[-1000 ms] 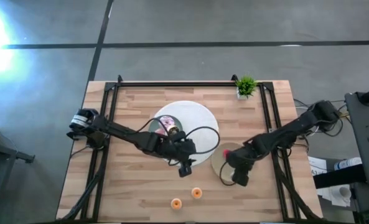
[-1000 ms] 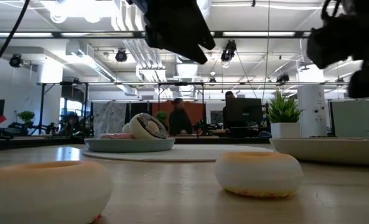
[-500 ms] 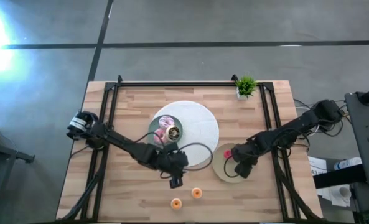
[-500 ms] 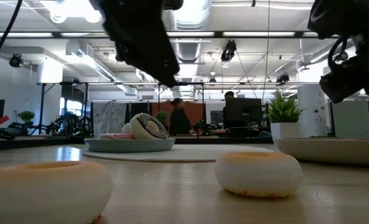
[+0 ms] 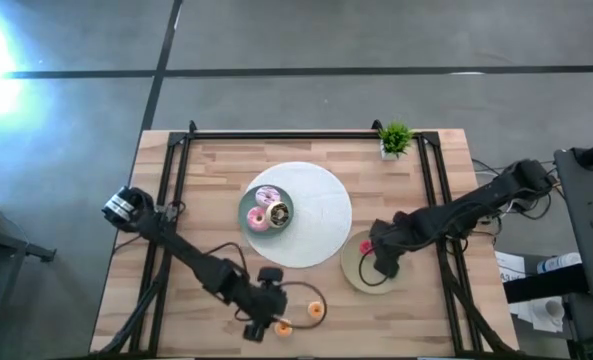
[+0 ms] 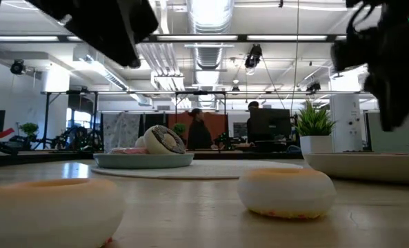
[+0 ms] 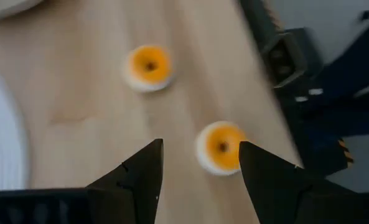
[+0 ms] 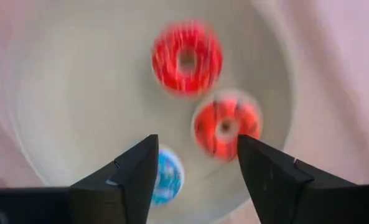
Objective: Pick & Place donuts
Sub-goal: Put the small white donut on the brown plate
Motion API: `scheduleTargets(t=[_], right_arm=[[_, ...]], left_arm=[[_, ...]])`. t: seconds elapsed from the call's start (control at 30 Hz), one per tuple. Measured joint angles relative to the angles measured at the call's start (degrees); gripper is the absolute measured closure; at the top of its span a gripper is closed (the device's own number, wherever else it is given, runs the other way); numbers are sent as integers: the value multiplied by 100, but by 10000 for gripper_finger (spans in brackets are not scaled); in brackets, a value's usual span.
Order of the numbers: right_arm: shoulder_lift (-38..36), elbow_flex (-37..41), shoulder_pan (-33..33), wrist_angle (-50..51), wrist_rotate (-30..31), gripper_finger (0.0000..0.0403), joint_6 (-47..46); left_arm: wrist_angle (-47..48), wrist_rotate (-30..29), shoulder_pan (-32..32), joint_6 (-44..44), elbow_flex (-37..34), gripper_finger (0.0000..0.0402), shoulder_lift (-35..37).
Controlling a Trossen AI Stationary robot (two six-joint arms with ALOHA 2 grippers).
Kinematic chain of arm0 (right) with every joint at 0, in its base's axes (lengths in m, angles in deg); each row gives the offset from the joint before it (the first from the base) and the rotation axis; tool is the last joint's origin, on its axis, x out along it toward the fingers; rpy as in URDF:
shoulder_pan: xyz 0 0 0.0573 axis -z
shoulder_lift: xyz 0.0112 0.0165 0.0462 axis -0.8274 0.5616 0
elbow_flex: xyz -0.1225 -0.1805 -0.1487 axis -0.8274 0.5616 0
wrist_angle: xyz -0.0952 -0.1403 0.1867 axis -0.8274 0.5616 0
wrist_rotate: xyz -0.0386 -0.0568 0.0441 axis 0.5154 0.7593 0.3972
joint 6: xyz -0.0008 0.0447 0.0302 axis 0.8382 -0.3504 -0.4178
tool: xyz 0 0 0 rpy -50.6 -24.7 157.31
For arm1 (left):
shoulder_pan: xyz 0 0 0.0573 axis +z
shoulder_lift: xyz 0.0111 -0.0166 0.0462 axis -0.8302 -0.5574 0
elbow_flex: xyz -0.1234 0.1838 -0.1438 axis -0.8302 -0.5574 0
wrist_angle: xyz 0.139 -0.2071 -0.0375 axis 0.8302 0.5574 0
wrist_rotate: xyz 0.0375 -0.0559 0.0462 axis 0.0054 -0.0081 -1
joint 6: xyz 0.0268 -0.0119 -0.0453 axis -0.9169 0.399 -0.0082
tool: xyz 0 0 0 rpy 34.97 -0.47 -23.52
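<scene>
Two orange donuts lie on the wooden surface; left gripper, fingers half open and empty, hovers above them. Right gripper, likewise half open, hangs over the beige plate holding red donuts and a blue one.

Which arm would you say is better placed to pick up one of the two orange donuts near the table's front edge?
The left. Its open gripper hovers beside the nearer orange donut, which shows just ahead of its fingers. The right gripper is open over the beige plate, across the table.
</scene>
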Motion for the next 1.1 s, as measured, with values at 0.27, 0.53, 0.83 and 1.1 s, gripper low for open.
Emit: scheduleTargets(t=[0.27, 0.53, 0.83, 1.1], right_arm=[[-25, -650, -188, 545, 1241, 191, 825], [-25, -714, -193, 725, 1357, 191, 781], [-24, -690, -195, 715, 1355, 191, 737], [-104, -766, -322, -98, 1351, 198, 1448]], left_arm=[[-814, 40, -565, -434, 19, 218, -605], [-788, -333, -623, -686, 285, 219, -1235], [-472, -451, -610, -192, 310, 282, -1516], [6, -323, -196, 346, 267, 394, -1122]])
